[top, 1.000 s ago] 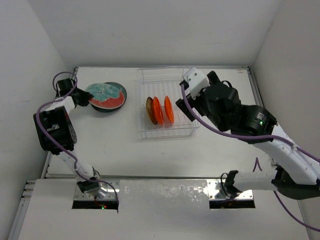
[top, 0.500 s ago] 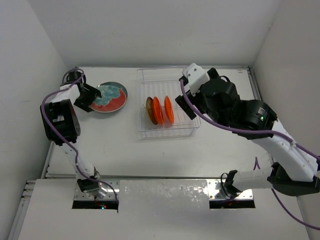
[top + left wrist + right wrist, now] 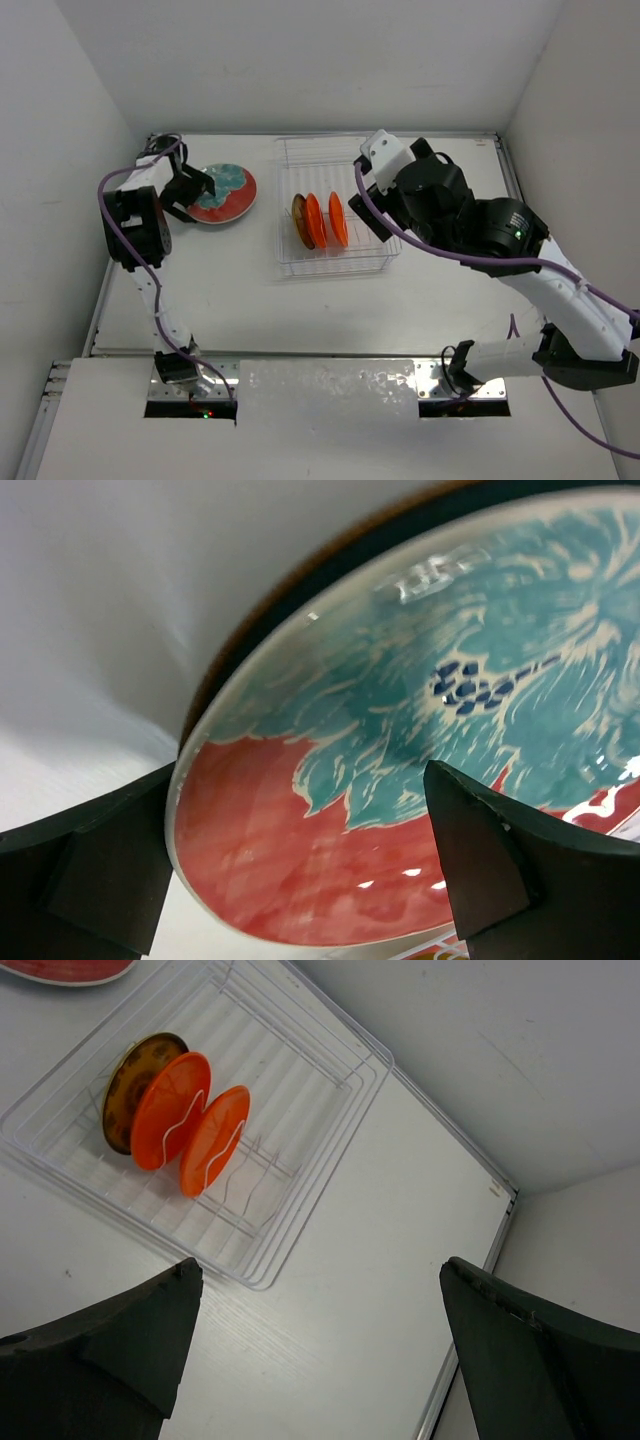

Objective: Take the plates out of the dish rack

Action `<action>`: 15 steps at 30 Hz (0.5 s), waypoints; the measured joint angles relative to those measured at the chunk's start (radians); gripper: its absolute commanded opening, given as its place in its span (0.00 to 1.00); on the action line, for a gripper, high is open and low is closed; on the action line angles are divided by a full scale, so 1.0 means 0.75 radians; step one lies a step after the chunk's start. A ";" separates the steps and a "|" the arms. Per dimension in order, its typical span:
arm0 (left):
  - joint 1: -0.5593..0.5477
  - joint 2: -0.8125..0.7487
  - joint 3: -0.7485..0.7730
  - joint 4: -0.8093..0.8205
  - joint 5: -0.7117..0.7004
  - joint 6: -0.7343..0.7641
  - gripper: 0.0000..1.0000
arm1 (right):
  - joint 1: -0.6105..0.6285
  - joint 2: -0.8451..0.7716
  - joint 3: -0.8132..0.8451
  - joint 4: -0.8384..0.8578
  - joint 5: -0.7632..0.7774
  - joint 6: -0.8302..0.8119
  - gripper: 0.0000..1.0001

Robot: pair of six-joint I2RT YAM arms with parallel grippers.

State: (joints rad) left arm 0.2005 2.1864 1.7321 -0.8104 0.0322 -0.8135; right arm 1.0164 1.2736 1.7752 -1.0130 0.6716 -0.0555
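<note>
So, left pincer [image 3: 300,770] sits at the rim of the red-and-teal plate [image 3: 400,730], jaws spread fairly wide. The rim lies in the gap face-on, not pinched as far as I can see. That plate is near the counter [image 3: 450,290]'s far-left corner, face up and a bit tilted, apparently on a dark plate [image 3: 330,565] underneath. It's round, so no long axis.

Right pincer [image 3: 320,1260] hangs above the dish rack [image 3: 300,1050], jaws wide, nothing between them.

The rack is mid-counter toward the far edge, long axis running far edge to near edge. In its near half, two orange plates [image 3: 338,219] [image 3: 316,221] and a patterned plate [image 3: 299,221] stand on edge. Their faces point toward the left and right edges, row running left to right.

Risks, my guess:
- The standing plates are close together, so wide jaws coming down could knock a neighbour or snag the wire dividers.
- A thin rim grip could slip.
- The left jaws brushing the rim could drag the tilted plate off the dark one.
</note>
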 measured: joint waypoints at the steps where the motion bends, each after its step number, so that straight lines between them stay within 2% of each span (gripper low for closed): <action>1: -0.013 0.000 0.002 -0.012 -0.010 -0.007 0.97 | 0.000 0.001 0.001 -0.003 0.001 0.001 0.99; 2: -0.021 0.000 0.004 -0.022 -0.015 -0.012 1.00 | 0.000 0.001 0.004 -0.008 0.001 0.001 0.99; 9: -0.043 0.000 0.041 -0.109 -0.095 -0.045 1.00 | -0.006 -0.001 -0.006 -0.020 -0.003 0.031 0.99; 15: -0.038 -0.019 0.062 -0.148 -0.193 -0.038 1.00 | -0.224 0.145 -0.046 -0.011 -0.213 0.246 0.98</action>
State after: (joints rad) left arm 0.1722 2.1723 1.7786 -0.9211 -0.1127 -0.8421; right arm 0.8482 1.3823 1.7405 -1.0210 0.5121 0.1287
